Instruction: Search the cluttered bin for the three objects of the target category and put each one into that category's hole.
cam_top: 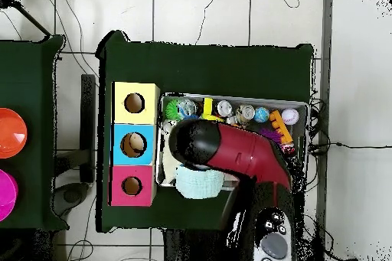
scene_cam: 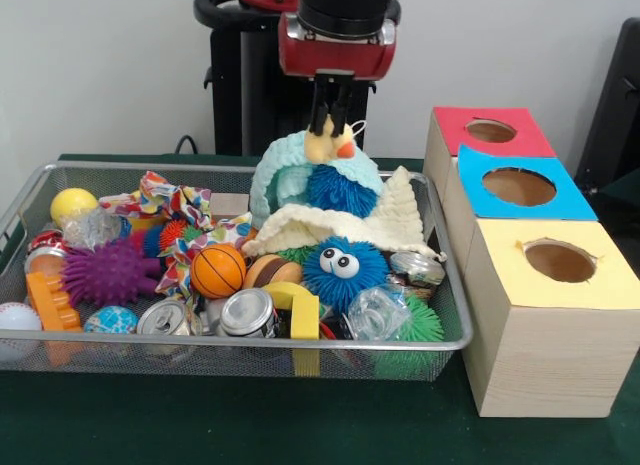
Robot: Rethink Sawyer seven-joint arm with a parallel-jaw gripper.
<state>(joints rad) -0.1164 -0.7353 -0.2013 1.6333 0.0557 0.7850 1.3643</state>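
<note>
Yellow duck toy sits clamped between the pincer fingers.

A silver wire-mesh bin full of toys sits on the dark green counter. The black end effector pinches a small yellow plush duck above a pale teal fuzzy cloth. Toward the counter's right edge stands a light wooden box with red, blue and yellow holed tops.

Wire mesh bin heaped with toys, three-hole wooden box just beside the bin, tops red, blue, yellow, small yellow duck held in the gripper, above the heap
</note>
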